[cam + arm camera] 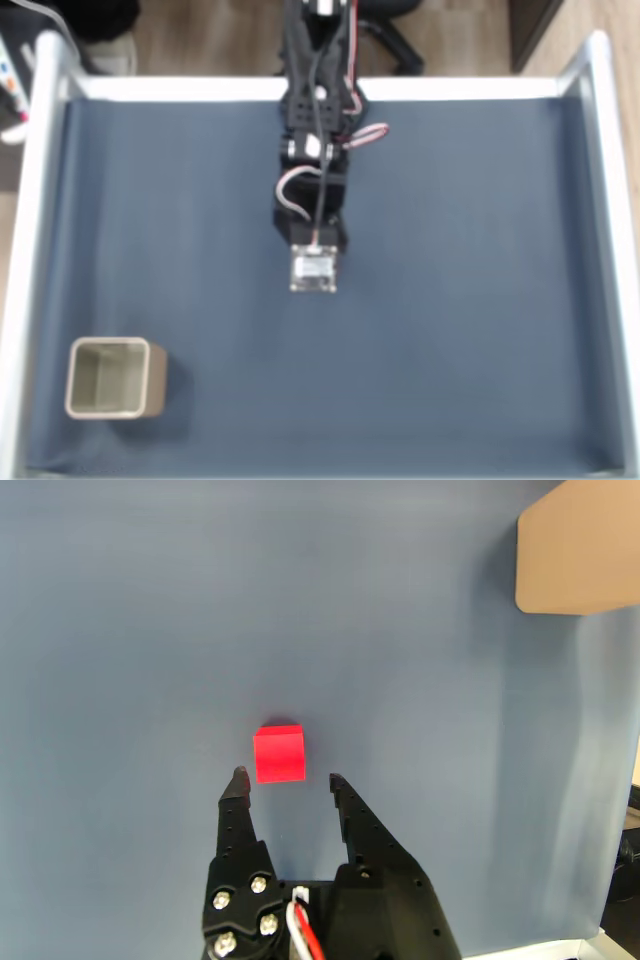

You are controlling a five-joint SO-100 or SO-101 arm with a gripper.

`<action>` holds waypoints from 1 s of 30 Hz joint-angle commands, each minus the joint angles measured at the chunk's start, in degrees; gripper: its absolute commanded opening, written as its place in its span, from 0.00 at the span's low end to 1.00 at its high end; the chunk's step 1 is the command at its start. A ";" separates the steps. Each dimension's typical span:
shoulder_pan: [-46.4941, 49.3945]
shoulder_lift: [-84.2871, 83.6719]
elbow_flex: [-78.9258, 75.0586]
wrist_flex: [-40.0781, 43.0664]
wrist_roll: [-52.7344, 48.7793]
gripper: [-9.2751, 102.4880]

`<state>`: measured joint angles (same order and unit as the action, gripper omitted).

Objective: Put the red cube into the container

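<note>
At bottom centre of the wrist view, pincer (pixel 285 776) spread wide, empty, tips just short of the red cube (pixel 279 753) at twelve o'clock on the blue counter (pixel 120 630). Container (pixel 578 550) well apart at two o'clock. Approach step judged in hand. Next: advance to straddle cube, then close squarely.

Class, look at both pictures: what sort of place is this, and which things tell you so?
Probably a home or office robot practice bench: a blue mat framed by white rails, wood floor and a chair base behind, with a red cube and tin as props.
</note>
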<state>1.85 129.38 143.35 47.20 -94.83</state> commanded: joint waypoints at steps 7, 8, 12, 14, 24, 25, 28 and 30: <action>0.44 -1.05 2.55 -7.47 -0.70 0.34; 0.44 -1.49 2.81 -8.09 -0.70 0.34; 0.09 -3.52 4.13 -12.30 0.00 0.34; 0.00 -4.48 4.31 -14.24 0.44 0.34; -0.62 -7.82 4.83 -18.28 1.23 0.30; -0.79 -8.00 4.92 -18.63 1.58 0.30; -1.32 -8.53 4.92 -18.72 2.20 0.30; -1.76 -8.53 4.92 -18.90 2.64 0.29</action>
<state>0.79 120.67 148.62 29.27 -92.81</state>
